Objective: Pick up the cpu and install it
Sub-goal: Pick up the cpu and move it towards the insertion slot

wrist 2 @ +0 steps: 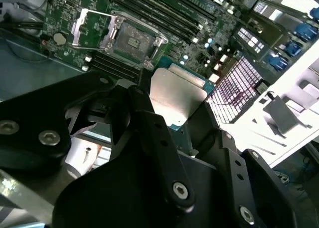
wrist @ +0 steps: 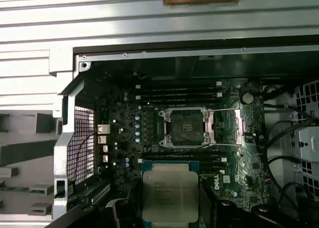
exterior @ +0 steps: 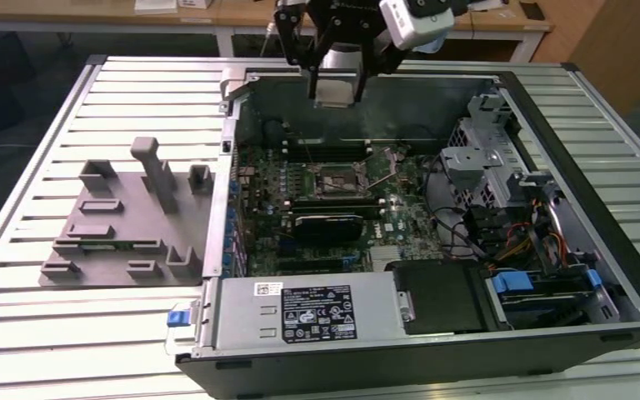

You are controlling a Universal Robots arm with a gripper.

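One silvery cpu (wrist: pixel 169 190) sits clamped edge to edge between the black fingers (wrist 2: pixel 149 128) of the gripper (exterior: pixel 337 90), closed only as far as the chip's width. The gripper hangs above the open computer case (exterior: pixel 409 367), near its far wall in the exterior view. Below the gripper, inside the case, lies the green motherboard (wrist: pixel 124 138) with its cpu socket (wrist: pixel 184 127), the socket's metal retaining frame swung open beside it. Farther from the gripper, the case also holds a grey power supply (exterior: pixel 297 312) and a metal drive cage (exterior: pixel 487 158). Off to the exterior view's left of the gripper, a grey holder tray (exterior: pixel 120 225) rests on the slatted table (exterior: pixel 31 167).
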